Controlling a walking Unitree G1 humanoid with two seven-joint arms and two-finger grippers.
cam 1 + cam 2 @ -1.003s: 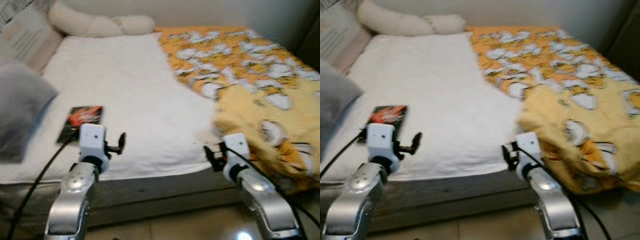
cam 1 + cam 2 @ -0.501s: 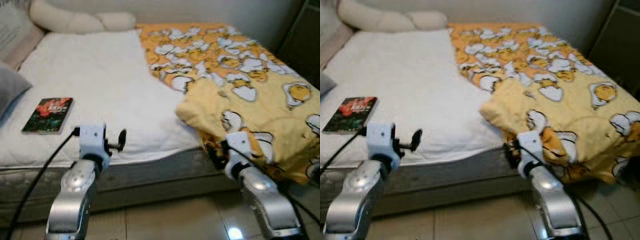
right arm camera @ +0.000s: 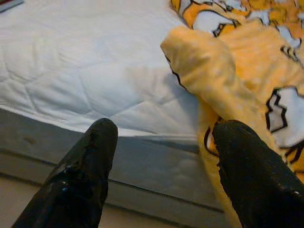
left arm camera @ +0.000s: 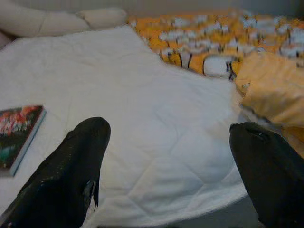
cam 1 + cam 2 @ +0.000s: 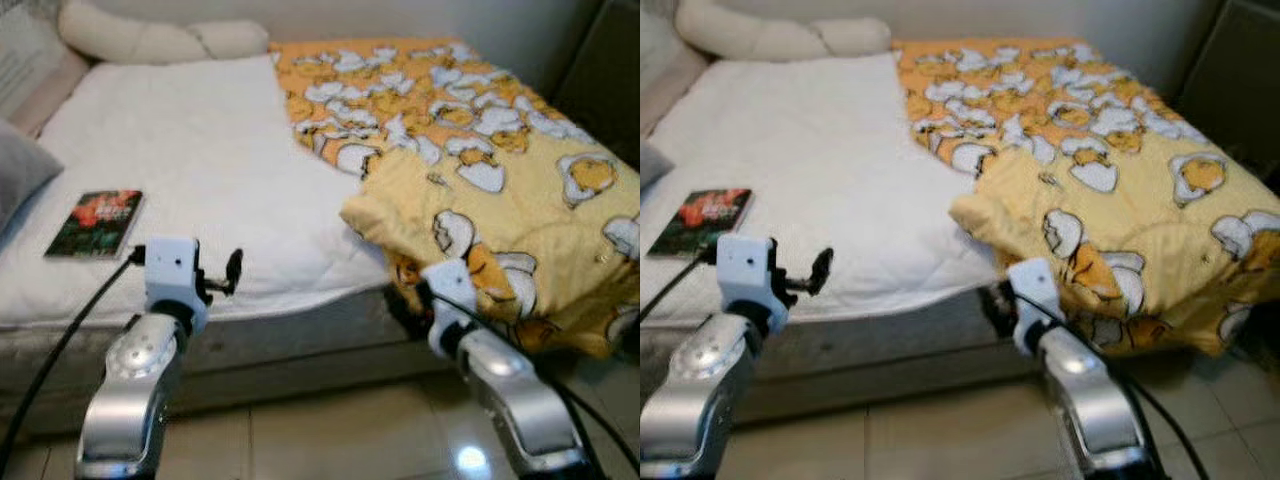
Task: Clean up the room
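1. On the white bed (image 5: 200,160) lies a book (image 5: 95,222), and a yellow blanket (image 5: 480,190) is bunched up.
2. Both the left gripper (image 4: 166,166) and the right gripper (image 3: 161,166) are spread wide, holding nothing.

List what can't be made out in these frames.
- Book cover text: too small and soft in the eye views; cut by the edge in the left wrist view.
- Grey pillow: cut off by the left edge, left eye view.
- Blanket far side: runs past the right edge.
- Under the bed: hidden by its base.
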